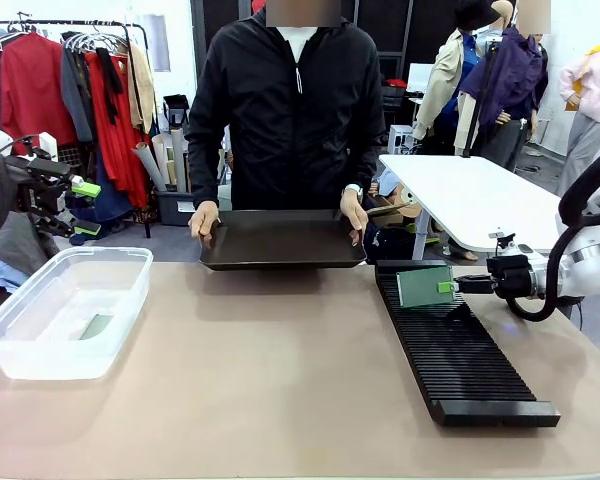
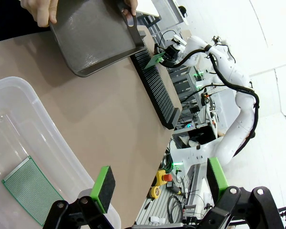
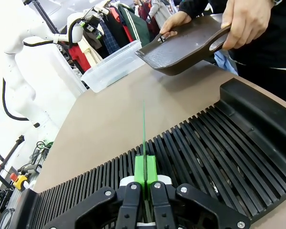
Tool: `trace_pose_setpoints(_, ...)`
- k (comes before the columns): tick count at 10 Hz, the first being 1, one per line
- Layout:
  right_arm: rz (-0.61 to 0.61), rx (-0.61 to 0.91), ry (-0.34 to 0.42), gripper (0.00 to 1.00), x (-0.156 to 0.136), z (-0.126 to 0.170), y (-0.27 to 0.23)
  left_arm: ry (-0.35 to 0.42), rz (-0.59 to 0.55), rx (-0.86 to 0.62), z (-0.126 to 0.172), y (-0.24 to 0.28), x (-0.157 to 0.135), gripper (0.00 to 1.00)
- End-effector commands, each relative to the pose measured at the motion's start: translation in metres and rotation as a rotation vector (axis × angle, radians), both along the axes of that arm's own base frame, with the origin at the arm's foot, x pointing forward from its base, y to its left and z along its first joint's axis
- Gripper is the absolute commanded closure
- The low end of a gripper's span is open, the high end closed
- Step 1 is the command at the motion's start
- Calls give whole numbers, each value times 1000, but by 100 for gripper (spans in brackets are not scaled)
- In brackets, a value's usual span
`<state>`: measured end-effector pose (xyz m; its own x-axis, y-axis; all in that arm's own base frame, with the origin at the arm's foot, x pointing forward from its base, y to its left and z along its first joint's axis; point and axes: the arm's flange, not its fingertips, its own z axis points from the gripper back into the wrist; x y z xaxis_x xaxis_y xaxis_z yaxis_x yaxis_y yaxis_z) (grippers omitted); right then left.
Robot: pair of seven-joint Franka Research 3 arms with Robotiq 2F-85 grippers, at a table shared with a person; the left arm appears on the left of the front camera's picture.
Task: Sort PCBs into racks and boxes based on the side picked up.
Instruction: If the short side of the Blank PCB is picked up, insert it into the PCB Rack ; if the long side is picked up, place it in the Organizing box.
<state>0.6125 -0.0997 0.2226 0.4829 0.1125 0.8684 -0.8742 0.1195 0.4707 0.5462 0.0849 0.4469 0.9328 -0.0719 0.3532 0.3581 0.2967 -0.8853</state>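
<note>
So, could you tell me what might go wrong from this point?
The right gripper holds a PCB by one edge above the rack; if misaligned with a slot, it may jam or slip. The person's raised tray hangs close to the rack's far end, so a collision seems possible.

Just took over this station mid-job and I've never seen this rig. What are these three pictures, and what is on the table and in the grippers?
Two white robot arms share a table with a person. The front view looks across the table at the person, who holds a dark tray by both ends. The other two views come from cameras on each arm's wrist.

On the table lie a clear tub on the robot's left, with one green PCB flat inside, and a long black slotted rack on its right.

The right gripper is shut on another PCB, held on edge over the rack's far end. The left gripper is open, holding nothing, raised above the tub.
</note>
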Motion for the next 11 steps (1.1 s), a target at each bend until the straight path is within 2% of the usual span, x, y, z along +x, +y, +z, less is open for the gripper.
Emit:
trace_pose_setpoints(1, 14, -8, -32, 100, -3, 1, 1, 0, 2, 1, 2, 0, 0, 0)
trace_pose_setpoints(6, 15, -10, -57, 100, -11, -6, -1, 0, 2, 1, 2, 0, 0, 0)
trace_pose_setpoints(8, 57, -11, -39, 100, -15, -9, -2, 0, 2, 1, 2, 0, 0, 0)
trace_pose_setpoints(9, 7, -4, -27, 100, -3, -3, -2, 0, 2, 1, 2, 0, 0, 0)
trace_pose_setpoints(11, 7, -4, -27, 100, -3, -3, -2, 0, 2, 1, 2, 0, 0, 0)
